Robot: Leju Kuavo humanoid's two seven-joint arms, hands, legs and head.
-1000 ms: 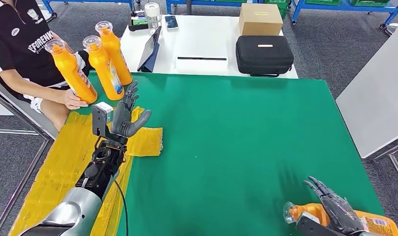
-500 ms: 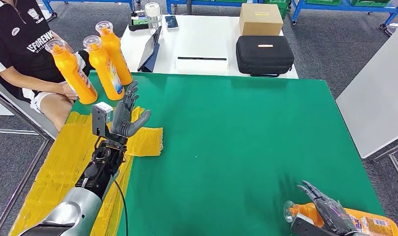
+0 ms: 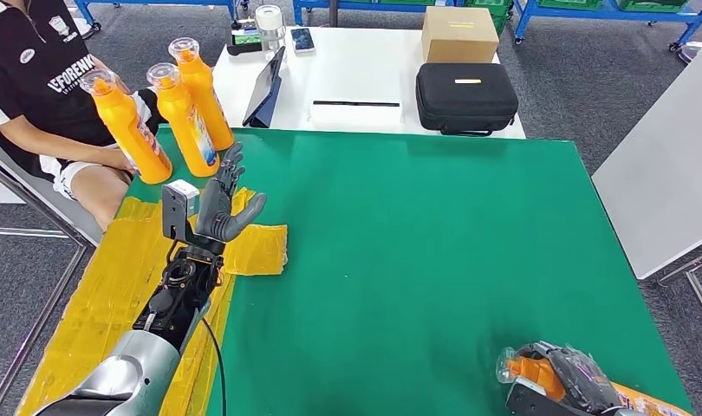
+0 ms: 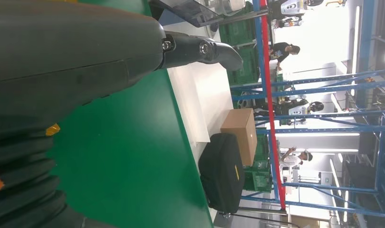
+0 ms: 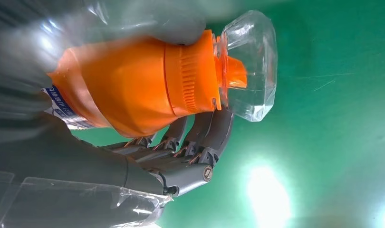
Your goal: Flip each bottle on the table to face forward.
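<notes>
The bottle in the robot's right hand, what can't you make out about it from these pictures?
- Bottle body: the head view's lower edge cuts it off, and the right hand covers the middle.
- Label: in the right wrist view only a sliver shows, blurred and partly behind the hand, so which way it faces is unclear.
- Contact with the green table: the fingers wrap underneath, hiding whether the bottle rests on it or is lifted.

An orange bottle (image 3: 538, 374) with a clear faceted cap lies on its side at the lower right of the green table (image 3: 434, 234), wrapped by the robot's right hand (image 3: 573, 386). Three matching orange bottles (image 3: 161, 108) stand upright, clustered at the table's upper left corner.
</notes>
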